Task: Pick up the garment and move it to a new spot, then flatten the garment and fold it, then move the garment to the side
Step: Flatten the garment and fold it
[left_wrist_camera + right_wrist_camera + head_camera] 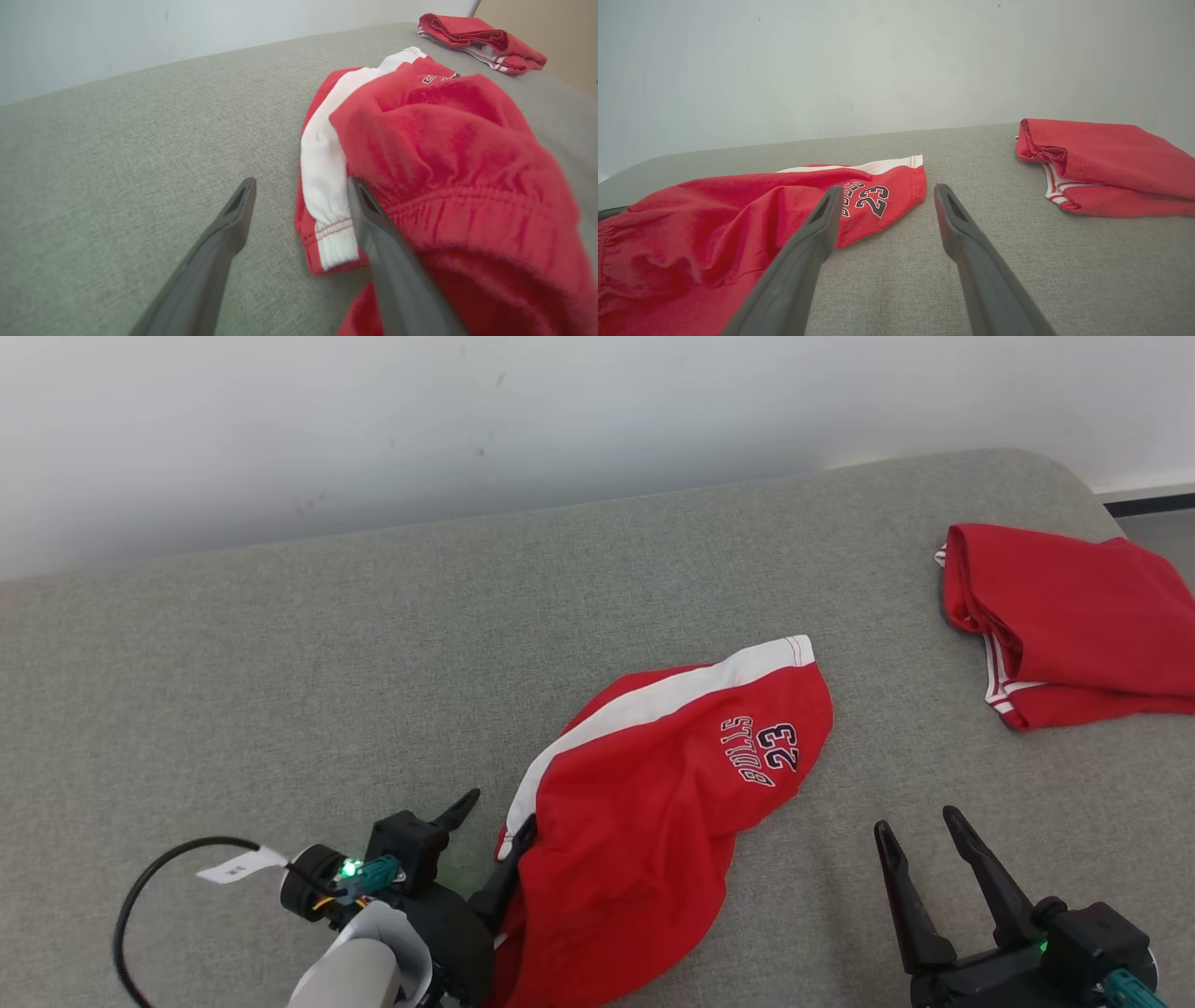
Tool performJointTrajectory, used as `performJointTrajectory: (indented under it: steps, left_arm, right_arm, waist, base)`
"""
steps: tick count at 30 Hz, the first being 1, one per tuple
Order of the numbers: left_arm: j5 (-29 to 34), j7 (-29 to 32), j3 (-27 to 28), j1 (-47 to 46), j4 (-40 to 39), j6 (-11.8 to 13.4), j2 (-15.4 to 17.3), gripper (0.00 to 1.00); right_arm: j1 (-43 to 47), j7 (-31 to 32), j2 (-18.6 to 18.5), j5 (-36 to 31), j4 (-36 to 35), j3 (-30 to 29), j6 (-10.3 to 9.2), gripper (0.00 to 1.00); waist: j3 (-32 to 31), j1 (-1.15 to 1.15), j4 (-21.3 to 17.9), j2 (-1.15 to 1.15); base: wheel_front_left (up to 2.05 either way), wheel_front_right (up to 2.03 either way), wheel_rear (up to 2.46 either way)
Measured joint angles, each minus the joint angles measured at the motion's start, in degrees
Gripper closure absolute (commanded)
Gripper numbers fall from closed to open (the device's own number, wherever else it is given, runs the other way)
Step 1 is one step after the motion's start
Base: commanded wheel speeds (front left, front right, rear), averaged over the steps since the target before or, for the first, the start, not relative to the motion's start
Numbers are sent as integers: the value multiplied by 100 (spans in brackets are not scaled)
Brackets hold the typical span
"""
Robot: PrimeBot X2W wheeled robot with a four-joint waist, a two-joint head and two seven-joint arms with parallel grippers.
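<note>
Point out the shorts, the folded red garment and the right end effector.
shorts (653, 784), head view, red leg panel.
folded red garment (1074, 607), head view, top layer.
right end effector (915, 819), head view, between fingertips.

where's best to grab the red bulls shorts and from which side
Likely best: grip the gathered waistband of the red shorts at its white-striped corner. It bunches up off the grey cushion, giving the jaws a raised edge. Come from the robot's left, where the open left gripper sits beside that corner.

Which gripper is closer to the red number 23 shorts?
Left. The left gripper is at the waistband of the shorts, one finger against the cloth; the right gripper is apart from them, off to their right.
</note>
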Motion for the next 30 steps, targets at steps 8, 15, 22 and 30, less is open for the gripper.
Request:
performJointTrajectory:
  steps: [8,15,22,30]
  left_arm:
    - [-575,12,-1029,-387,690,0,-44,0]
    - [-1023,20,-1601,-608,923,0,-7,100]
    - [-855,1,-1456,-841,388,77,369,100]
    - [-369,1,-1206,-1165,-515,116,962,100]
  right_arm:
    - [-77,1,23,26,-5,73,0,0]
    - [-125,0,19,47,18,83,0,0]
    - [-3,0,63,85,77,86,0,0]
    - [68,0,121,123,105,140,0,0]
  waist:
    - [69,-1,-37,0]
    - [53,-1,-102,0]
    - [-183,-1,-119,0]
    - [-515,-2,-130,-1]
  base:
    - [0,0,0]
    - [0,0,0]
    - [0,0,0]
    - [0,0,0]
